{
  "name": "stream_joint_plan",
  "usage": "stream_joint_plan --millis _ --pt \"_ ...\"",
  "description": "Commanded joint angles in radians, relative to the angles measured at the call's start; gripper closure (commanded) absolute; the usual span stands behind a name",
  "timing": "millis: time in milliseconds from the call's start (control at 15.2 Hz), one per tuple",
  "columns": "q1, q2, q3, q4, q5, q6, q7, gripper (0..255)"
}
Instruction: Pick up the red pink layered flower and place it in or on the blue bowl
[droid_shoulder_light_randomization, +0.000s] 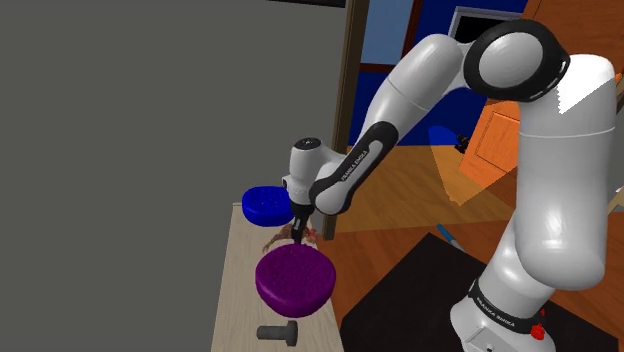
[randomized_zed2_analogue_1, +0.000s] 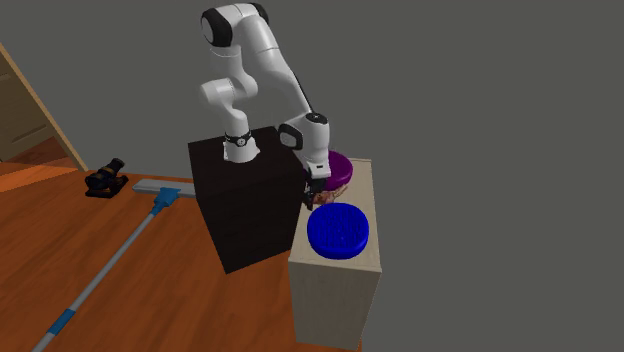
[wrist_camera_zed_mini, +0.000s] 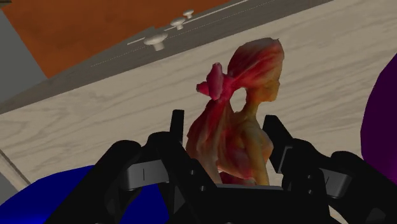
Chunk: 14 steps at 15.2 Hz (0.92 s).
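Hand (wrist_camera_zed_mini: 224, 124): low at the table (droid_shoulder_light_randomization: 238, 300), closed on the flower (wrist_camera_zed_mini: 245, 83), one finger at each flank | Flower: red-pink, layered, at the tabletop between the blue bowl (droid_shoulder_light_randomization: 266, 204), far in the shoulder view, and the purple bowl (droid_shoulder_light_randomization: 294, 278), near.

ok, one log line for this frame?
phase=grasp | hand at flower | flower on table, between blue bowl and purple bowl | grip unconfirmed
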Motion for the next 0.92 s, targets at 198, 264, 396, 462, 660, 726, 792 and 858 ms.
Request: stream_joint_plan --millis 198,264,396,462,660,726,792,858 --pt "-0.013 -0.065 0.022 -0.008 0.035 -0.057 -0.028 255" --pt "-0.016 -0.077 0.025 -0.008 0.042 -0.069 -0.034 255" --pt "-0.02 -0.101 0.032 -0.008 0.055 -0.092 -0.045 255" --pt "-0.022 -0.113 0.035 -0.008 0.062 -0.103 -0.051 255" --pt "-0.026 -0.147 0.043 -0.005 0.082 -0.138 -0.067 255" --pt "-0.027 -0.158 0.045 -0.004 0.088 -0.15 -0.072 255" --pt "-0.029 -0.169 0.047 -0.003 0.094 -0.162 -0.077 255" --pt "-0.03 -0.18 0.049 -0.001 0.1 -0.174 -0.082 255"
